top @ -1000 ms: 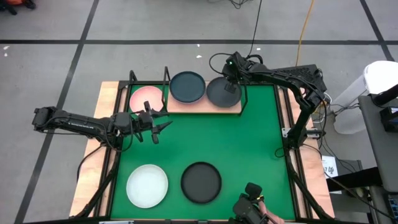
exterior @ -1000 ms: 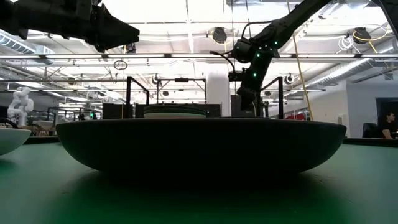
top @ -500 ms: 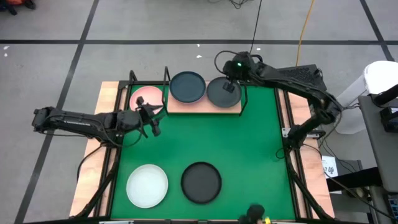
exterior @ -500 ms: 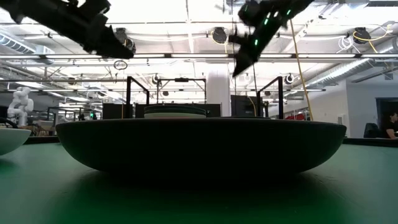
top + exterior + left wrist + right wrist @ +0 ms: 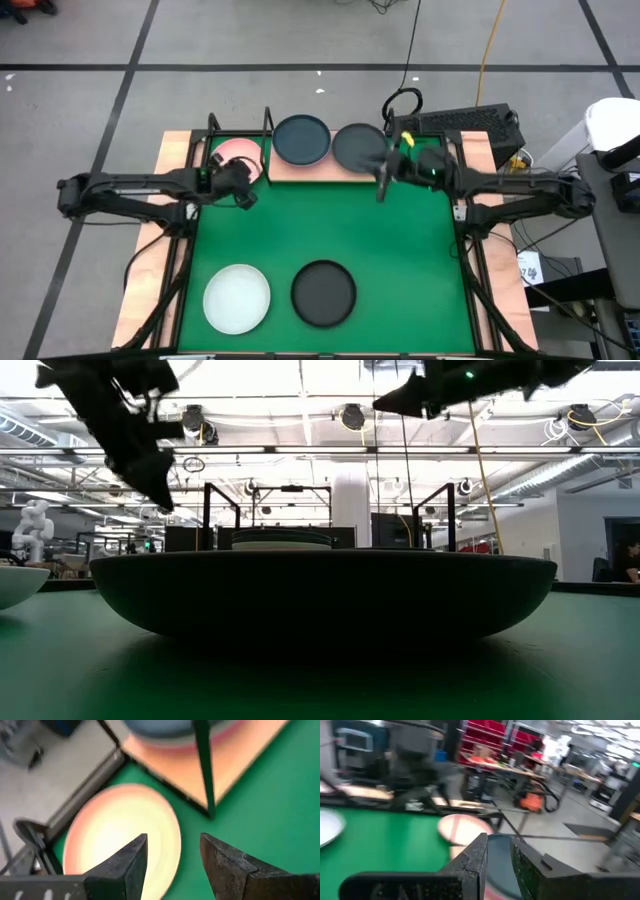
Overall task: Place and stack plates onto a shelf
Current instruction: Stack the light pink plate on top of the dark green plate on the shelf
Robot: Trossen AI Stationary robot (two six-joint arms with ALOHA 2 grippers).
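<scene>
The wooden shelf (image 5: 322, 170) lies at the mat's far edge with thin black uprights. It carries a blue-grey plate (image 5: 301, 140) and a dark grey plate (image 5: 355, 147). A light pink plate (image 5: 234, 154) lies flat just left of the board, on green mat in the left wrist view (image 5: 117, 832). My left gripper (image 5: 243, 190) hovers open over the pink plate's near rim, fingers (image 5: 131, 862) apart. My right gripper (image 5: 381, 185) hangs above the shelf's near right edge, narrowly open (image 5: 500, 852). A white plate (image 5: 237, 298) and a black plate (image 5: 323, 293) rest flat near the mat's near edge.
The green mat (image 5: 400, 260) between the shelf and the two near plates is bare. Wire uprights (image 5: 202, 765) stand at the shelf's corner beside the pink plate. The black plate (image 5: 320, 595) fills the low view. Cables and floor lie beyond the far edge.
My right gripper let go of the dark grey plate, rose, and drew back toward the near side; the plate stays on the shelf. My left gripper moved a little toward the far edge and the pink plate, turning and tipping downward.
</scene>
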